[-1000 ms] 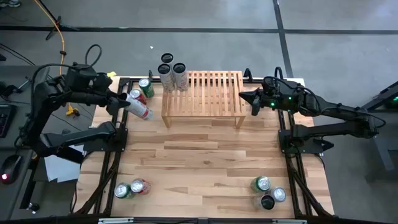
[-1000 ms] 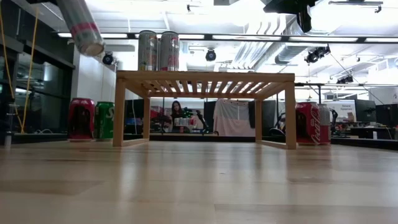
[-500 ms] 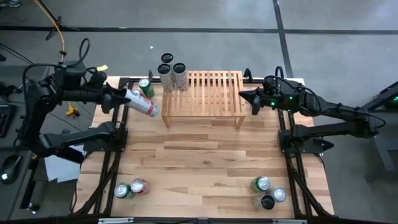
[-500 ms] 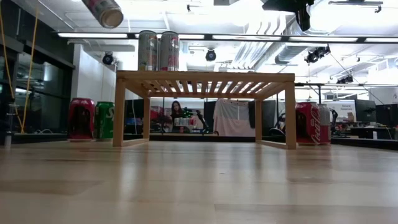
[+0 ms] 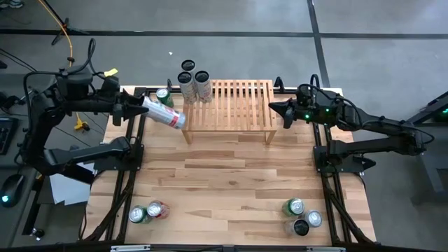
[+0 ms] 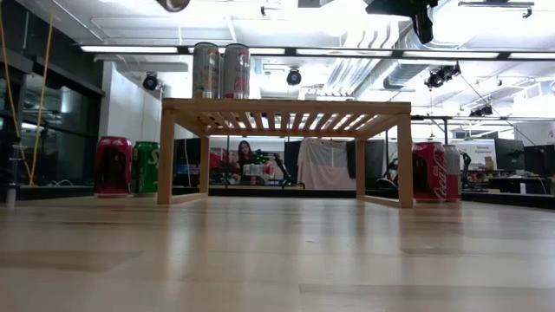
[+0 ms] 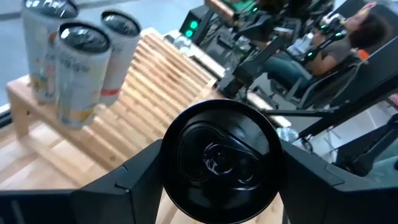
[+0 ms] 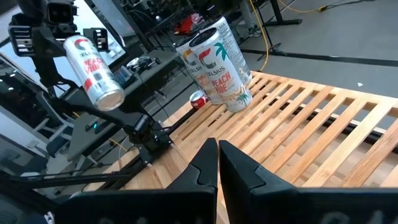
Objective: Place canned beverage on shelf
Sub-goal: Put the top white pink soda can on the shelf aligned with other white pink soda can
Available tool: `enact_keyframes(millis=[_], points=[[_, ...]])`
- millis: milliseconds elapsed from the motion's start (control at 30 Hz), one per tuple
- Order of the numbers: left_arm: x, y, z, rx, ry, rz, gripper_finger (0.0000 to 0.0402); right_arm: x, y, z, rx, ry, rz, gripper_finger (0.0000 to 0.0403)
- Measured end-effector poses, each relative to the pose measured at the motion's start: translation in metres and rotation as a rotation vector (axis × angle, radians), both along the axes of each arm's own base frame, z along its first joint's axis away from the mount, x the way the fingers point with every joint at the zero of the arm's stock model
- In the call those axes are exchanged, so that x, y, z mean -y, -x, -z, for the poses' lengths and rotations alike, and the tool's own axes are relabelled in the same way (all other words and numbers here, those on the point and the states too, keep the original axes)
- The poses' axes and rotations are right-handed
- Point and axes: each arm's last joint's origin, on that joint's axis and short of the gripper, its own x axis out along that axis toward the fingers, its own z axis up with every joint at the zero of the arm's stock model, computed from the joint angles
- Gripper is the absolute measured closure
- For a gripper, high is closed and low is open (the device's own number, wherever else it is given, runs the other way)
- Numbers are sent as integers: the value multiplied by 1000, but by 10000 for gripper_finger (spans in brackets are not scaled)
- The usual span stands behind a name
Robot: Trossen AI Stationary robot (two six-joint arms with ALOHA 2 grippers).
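Left claw (image 5: 140, 108) grips a can (image 5: 163, 113) above the wooden table (image 5: 231, 175) — shelf (image 5: 238, 105) nearby.

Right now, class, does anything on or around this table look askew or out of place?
Only the can in the left gripper: it hangs tilted in the air beside the shelf, not upright like the three cans standing there.

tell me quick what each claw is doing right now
Left claw: closed on a tall white can with a red band, held tilted in the air by the light-wood slatted shelf.
Right claw: shut, empty, beside the shelf's right end.
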Motion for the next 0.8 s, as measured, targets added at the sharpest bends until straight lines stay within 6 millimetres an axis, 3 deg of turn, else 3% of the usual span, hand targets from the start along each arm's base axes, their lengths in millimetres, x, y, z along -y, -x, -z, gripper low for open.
enact_keyframes(millis=[267, 433, 600, 800], points=[[0, -8, -8, 81, -9, 60, 166, 0, -1, -4, 42, 9, -2, 402], [-5, -27, -13, 114, -5, 124, 166, -1, -1, -5, 54, 7, -30, 402], [-9, -63, -16, 138, -23, 222, 166, -1, -1, -5, 58, 4, -49, 402], [-10, -123, -8, 109, -115, 317, 166, -2, -6, -17, 186, 33, -79, 386]])
